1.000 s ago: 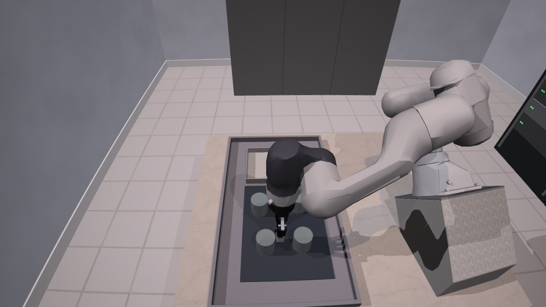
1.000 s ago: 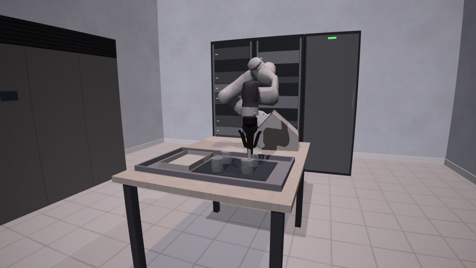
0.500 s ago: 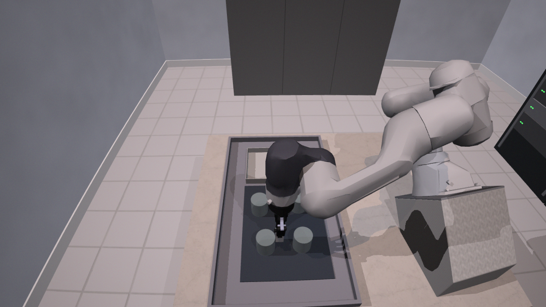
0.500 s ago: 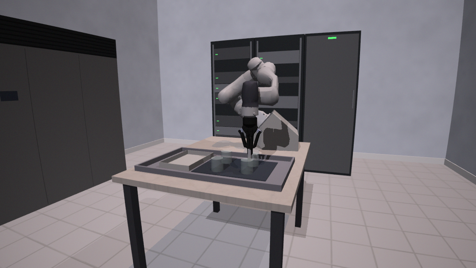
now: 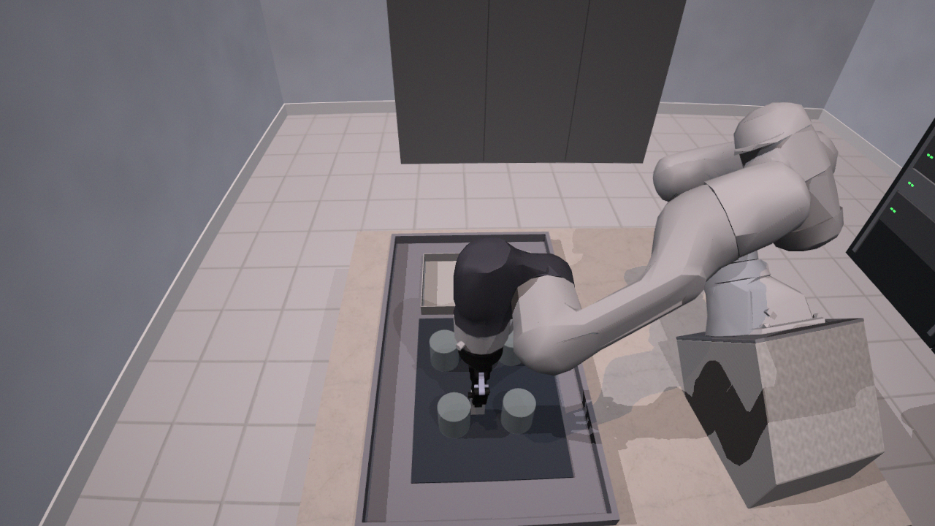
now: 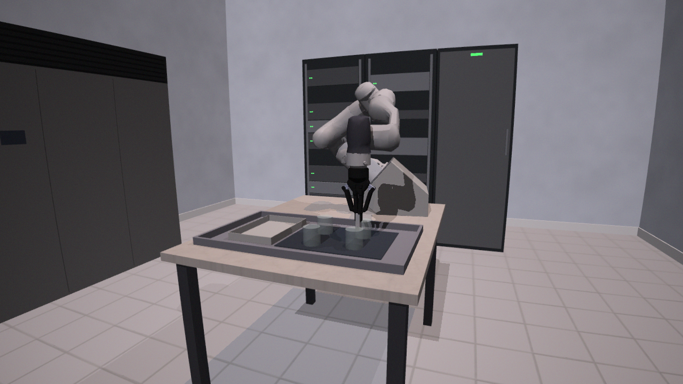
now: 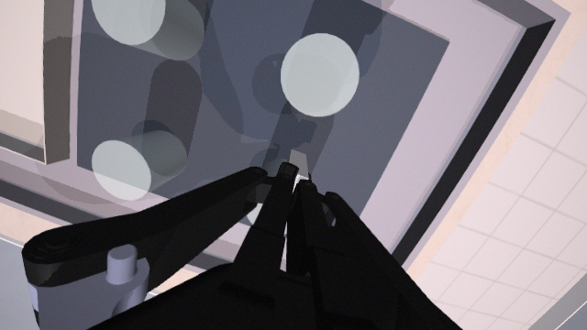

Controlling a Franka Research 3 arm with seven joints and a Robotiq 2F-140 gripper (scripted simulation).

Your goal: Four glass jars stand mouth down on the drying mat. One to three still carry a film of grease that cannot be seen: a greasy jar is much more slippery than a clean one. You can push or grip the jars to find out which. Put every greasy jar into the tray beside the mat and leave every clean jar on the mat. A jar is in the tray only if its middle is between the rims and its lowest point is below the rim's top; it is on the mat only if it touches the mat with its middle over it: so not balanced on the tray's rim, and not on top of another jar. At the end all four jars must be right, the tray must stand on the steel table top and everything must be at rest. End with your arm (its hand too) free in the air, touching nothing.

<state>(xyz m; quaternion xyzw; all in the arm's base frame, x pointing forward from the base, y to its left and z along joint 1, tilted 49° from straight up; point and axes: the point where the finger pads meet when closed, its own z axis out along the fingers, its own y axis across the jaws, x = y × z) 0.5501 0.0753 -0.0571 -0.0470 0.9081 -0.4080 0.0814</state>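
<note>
Four glass jars stand mouth down on the dark drying mat (image 5: 490,457) (image 6: 387,241) (image 7: 390,101). The two jars away from the tray are the left one (image 5: 454,413) (image 6: 354,238) and the right one (image 5: 517,410) (image 6: 365,231). Of the two near the tray, one (image 5: 444,350) (image 6: 311,236) is in plain view and the other (image 6: 324,223) is mostly hidden by the arm in the top view. My gripper (image 5: 479,400) (image 6: 358,222) (image 7: 293,163) is shut on nothing, low between the two jars away from the tray. The wrist view shows three jars (image 7: 321,73) (image 7: 121,170) (image 7: 133,20). The tray (image 5: 423,281) (image 6: 250,238) (image 7: 57,92) holds no jar.
A raised grey rim (image 5: 379,392) (image 6: 405,257) runs around the steel top that bears mat and tray. The robot base stands on a block (image 5: 784,405) at the right. Cabinets and server racks stand along the walls.
</note>
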